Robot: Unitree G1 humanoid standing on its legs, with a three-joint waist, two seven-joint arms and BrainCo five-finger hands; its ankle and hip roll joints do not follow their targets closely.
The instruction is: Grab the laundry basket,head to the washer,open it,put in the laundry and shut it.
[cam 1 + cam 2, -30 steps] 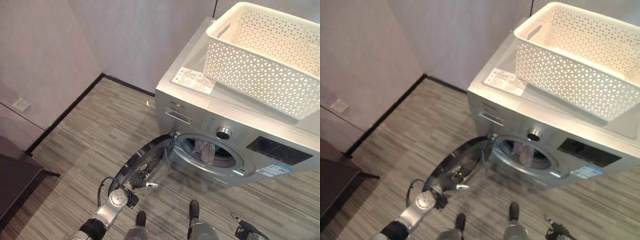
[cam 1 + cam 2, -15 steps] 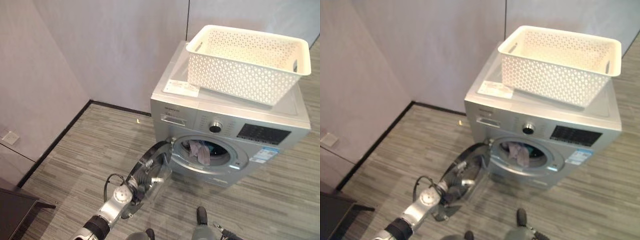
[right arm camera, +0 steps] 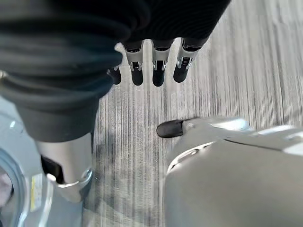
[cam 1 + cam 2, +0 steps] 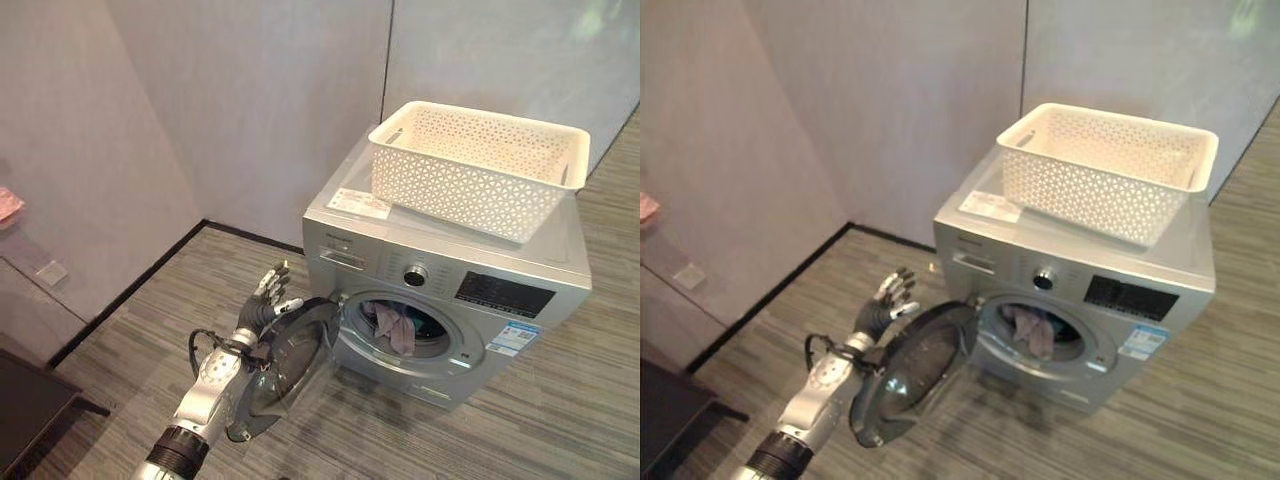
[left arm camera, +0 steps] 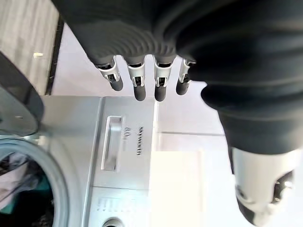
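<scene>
Grey striped plank flooring (image 4: pixel 180 300) runs up to pale lilac walls (image 4: pixel 250 110) with a dark skirting line, and a silver front-loading washing machine (image 4: pixel 440 280) stands in the right half of the head views. On its flat top, in the upper right of the frame, sits a white perforated plastic laundry basket (image 4: pixel 475 165), upright and with nothing visible over its rim, and a white printed sheet (image 4: pixel 357 203) lies just beside it on the lid's near left corner. The machine's round door with a dark glass window (image 4: pixel 290 360) is swung out toward the lower left, leaving the drum opening uncovered, and a grey-pink piece of laundry (image 4: pixel 392 325) hangs in that opening over its lower lip. The left hand (image 4: pixel 268 300) shows left of centre, just above the door's upper rim, its fingers (image 5: pixel 137 82) straight and slightly spread, holding nothing; whether it touches the rim cannot be told. The right hand (image 3: pixel 147 52) shows in its own wrist view over the floor, its fingers relaxed and apart, empty.
</scene>
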